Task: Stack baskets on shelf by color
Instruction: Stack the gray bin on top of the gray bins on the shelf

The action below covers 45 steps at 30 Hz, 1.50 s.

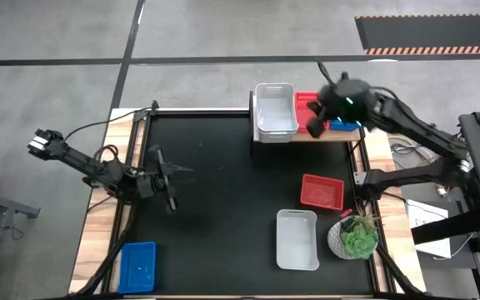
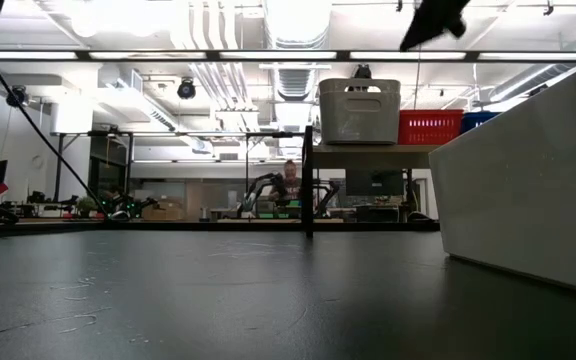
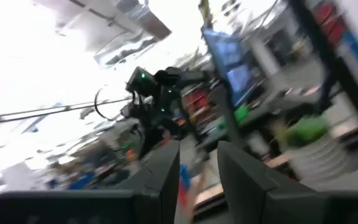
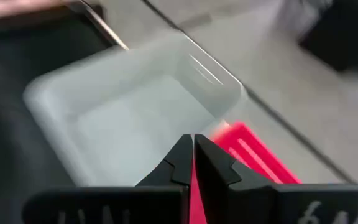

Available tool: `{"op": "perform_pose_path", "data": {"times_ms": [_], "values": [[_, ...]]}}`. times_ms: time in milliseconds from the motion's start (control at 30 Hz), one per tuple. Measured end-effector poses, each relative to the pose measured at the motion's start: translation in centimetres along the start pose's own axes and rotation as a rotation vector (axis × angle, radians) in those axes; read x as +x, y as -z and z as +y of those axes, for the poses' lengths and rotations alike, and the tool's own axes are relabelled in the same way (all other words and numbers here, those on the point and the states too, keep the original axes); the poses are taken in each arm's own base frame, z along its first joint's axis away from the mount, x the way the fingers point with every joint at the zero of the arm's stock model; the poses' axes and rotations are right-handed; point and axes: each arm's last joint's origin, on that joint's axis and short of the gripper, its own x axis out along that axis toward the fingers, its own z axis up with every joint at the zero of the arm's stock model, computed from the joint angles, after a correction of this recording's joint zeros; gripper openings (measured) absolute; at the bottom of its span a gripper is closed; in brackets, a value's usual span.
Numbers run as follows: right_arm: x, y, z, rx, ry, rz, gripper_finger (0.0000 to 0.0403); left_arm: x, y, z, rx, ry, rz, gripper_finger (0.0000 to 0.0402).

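High view looks straight down on the whole table [image 1: 223, 192]. Low view sits at tabletop level, facing across to the shelf [image 2: 373, 150] and room; both share the white basket on the shelf [image 1: 275, 109]. Left wrist view faces the room, right wrist view sits close over that basket.

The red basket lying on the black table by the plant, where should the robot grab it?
Grip the red basket by a long side wall, coming straight down from above. It sits upright and open-topped, so its thin rim is exposed. The wall facing away from the plant pot looks freest. The right tool is nearer.
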Motion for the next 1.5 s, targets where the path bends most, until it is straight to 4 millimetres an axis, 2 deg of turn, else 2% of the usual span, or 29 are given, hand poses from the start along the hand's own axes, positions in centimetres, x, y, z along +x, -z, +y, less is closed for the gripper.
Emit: {"op": "perform_pose_path", "data": {"times_ms": [67,133,267,367,500,567,900,1167,1300,1500], "values": [[-1.8,0.7,1.8,-0.055,-0.086,-0.089,0.0009,0.2,0.2,-0.4,-0.032,0.043,-0.017,0.0093],[-2.6,2.0,3.8,-0.094,-0.186,-0.191,0.0009,0.4,0.5,-1.0,-0.024,0.068,-0.003,0.0093],[-2.8,5.0,6.9,-0.21,-0.322,-0.381,0.0009,0.9,0.9,-1.6,-0.011,0.078,0.015,0.0092],[-3.0,6.6,8.1,-0.231,-0.374,-0.475,0.0009,1.1,-0.7,-1.4,-0.064,0.057,-0.075,0.0092],[-3.8,6.7,8.0,-0.24,-0.377,-0.568,0.0009,0.9,-3.0,-0.3,-0.085,0.035,-0.142,0.0092],[-3.8,6.8,7.9,-0.229,-0.372,-0.557,0.0009,0.7,-3.1,-0.1,-0.099,0.032,-0.118,0.0092],[-1.2,8.2,9.4,-0.268,-0.383,-0.45,0.0009,0.8,-1.2,-2.0,-0.188,0.107,-0.023,0.0093],[0.8,8.7,10.8,-0.366,-0.37,-0.386,0.0009,1.7,0.8,-4.0,-0.144,0.175,0.107,0.0092],[1.4,8.8,11.1,-0.385,-0.368,-0.371,0.0009,2.1,1.4,-3.9,-0.198,0.149,0.139,0.0092],[1.5,8.9,11.5,-0.472,-0.424,-0.371,0.0009,3.0,2.9,-2.0,-0.345,0.031,0.191,0.0092]]}}
